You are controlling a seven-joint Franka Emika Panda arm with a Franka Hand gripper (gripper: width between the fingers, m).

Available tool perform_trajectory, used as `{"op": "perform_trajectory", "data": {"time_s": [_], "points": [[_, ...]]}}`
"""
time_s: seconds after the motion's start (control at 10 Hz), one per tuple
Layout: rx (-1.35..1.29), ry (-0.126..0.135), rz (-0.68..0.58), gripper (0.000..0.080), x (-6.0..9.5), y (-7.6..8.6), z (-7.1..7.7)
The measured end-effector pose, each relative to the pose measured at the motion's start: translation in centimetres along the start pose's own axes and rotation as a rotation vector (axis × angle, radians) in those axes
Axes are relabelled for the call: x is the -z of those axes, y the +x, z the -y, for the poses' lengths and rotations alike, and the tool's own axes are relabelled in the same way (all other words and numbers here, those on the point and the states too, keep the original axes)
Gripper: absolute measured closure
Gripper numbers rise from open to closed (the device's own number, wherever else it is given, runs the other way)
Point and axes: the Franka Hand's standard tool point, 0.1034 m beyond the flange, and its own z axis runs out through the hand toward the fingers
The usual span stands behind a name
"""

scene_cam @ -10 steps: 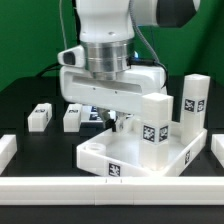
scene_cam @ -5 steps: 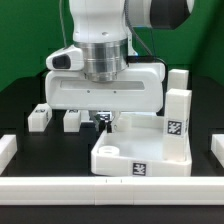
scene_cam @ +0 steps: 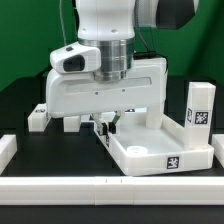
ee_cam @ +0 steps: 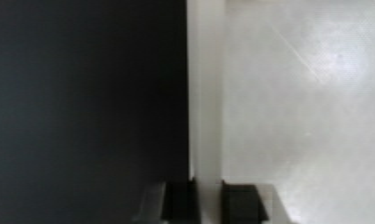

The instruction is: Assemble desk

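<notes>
We start with the black counter (scene_cam: 30,150), edged by low white rails (scene_cam: 60,186) along its front. Over its middle hangs the white arm (scene_cam: 105,60), which hides much of what is behind it.

The largest of the task's parts is the desk top (scene_cam: 145,162), a white tray with a raised rim. It lies flat on the counter toward the exterior view's right, with a square tag (scene_cam: 172,163) on its front wall. At its far corner on that side an upright leg (scene_cam: 200,108) stands. We cannot tell whether it is fastened or only set there. Two loose legs (scene_cam: 38,117) sit on the counter toward the exterior view's left, well apart from the tray.

The end effector (scene_cam: 108,128) is down at the tray's near-left rim. In the wrist view its dark fingers (ee_cam: 173,200) are closed narrowly on the thin wall of the desk top (ee_cam: 299,100), one on each side.

We judge the tray to be light, stiff plastic, smooth enough to slide on the counter and to slip in a pinch. The rim looks like the only good hold. Held at one edge, the tray will probably pivot or tilt, so dragging it seems safer than lifting it
</notes>
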Motion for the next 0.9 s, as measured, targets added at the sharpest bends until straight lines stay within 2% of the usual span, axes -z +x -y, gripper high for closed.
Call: {"op": "perform_trajectory", "data": {"time_s": [0.1, 0.2, 0.4, 0.5, 0.6, 0.7, 0.8, 0.9], "points": [[0.083, -0.007, 0.004, 0.0742, 0.0, 0.0, -0.2], [0.186, -0.028, 0.004, 0.0742, 0.1, 1.2, -0.5], [0.392, -0.071, -0.028, 0.0742, 0.9, 4.6, -0.7], [0.525, -0.099, -0.038, 0.0742, 1.4, 5.5, -0.8], [0.530, -0.097, -0.033, 0.0742, 1.2, 5.2, -0.9], [0.605, -0.105, -0.020, 0.0742, 1.2, 5.0, -1.2], [0.678, -0.115, -0.007, 0.0742, 1.2, 4.9, -1.4], [0.753, -0.136, -0.003, 0.0742, 1.4, 5.3, -1.4]]}}
